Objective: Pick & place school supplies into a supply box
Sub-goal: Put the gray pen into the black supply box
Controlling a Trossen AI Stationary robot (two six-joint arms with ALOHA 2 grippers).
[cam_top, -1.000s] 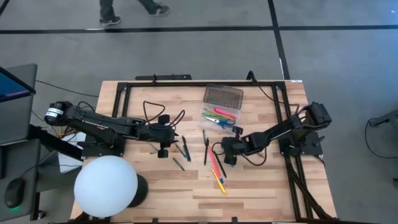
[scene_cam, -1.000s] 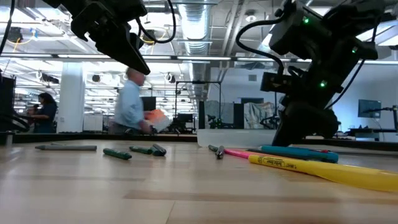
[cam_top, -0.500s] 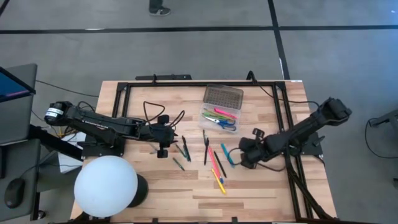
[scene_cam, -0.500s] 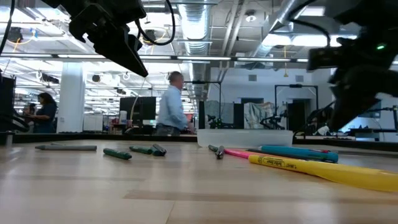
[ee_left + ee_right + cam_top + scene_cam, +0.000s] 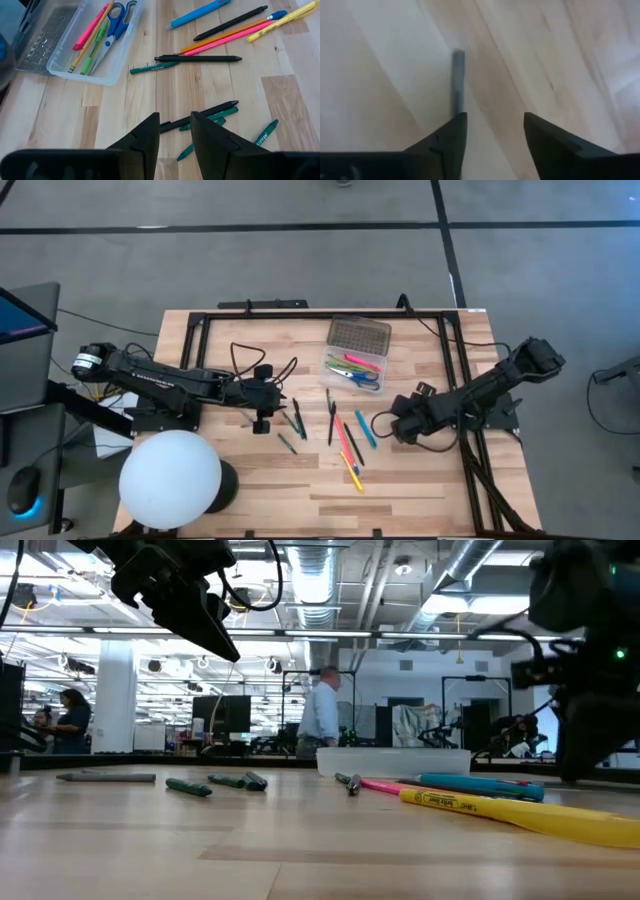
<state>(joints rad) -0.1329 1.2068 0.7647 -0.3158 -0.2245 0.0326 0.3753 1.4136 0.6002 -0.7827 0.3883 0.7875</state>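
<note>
Now right gripper (image 5: 393, 427) spread, empty, low beside blue pen (image 5: 364, 429) on table (image 5: 420, 490); next: straddle, pinch, carry to box (image 5: 352, 372).

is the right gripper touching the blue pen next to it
Apart. The high view shows bare wood between the right gripper and the blue pen; its fingers stand open with nothing between them.

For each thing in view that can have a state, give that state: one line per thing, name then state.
Supply box: open, holding scissors and a few markers.
Lid: off, flat on the table beside the box.
Left end effector: part open, empty, above the green pens.
Right end effector: open, empty, near the blue pen.
</note>
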